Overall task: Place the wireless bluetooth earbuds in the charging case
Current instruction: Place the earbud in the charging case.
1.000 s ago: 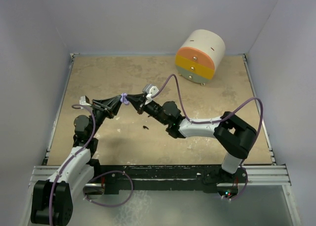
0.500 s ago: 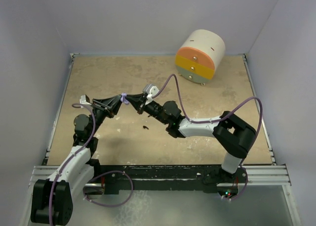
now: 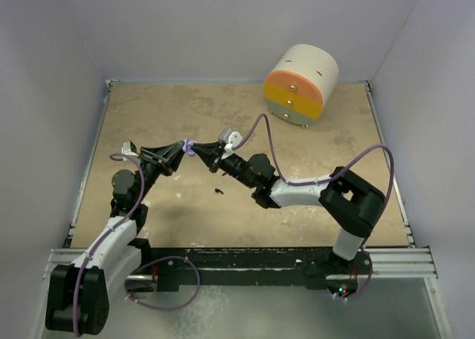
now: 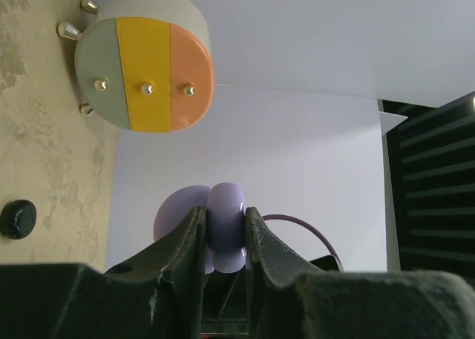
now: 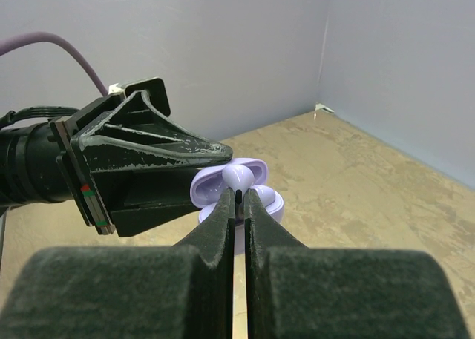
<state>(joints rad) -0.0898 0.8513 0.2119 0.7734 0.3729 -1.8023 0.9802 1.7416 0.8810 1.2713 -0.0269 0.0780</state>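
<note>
Above the table (image 3: 334, 146), my left gripper (image 3: 182, 149) clamped the lavender charging case (image 4: 225, 228) while my right gripper (image 5: 239, 196) pinched a lavender earbud (image 5: 240, 176) at its open cavity; I judged a slow, straight, aligned press best before easing that pinch.

The lavender rounded plastic charging case (image 4: 225, 239) is smooth and glossy, with a soft sheen where the left gripper (image 4: 225, 219) pinches it. The small lavender plastic earbud (image 5: 239, 177), clamped at the tips of the right gripper (image 5: 239, 199), has the same polished look. Both grippers' fingers (image 5: 215, 235) are black, matt and grainy, dusted with pale scuffs. The tiny black earbud (image 4: 18, 218) on the bench is glossy. The tan bench (image 3: 148, 116) looks matt, mottled and rough, like stone. The round cream drawer unit (image 4: 145, 64) is matt, its sage, yellow and orange fronts smooth, with shiny metal knobs (image 4: 148, 89) and feet.
</note>
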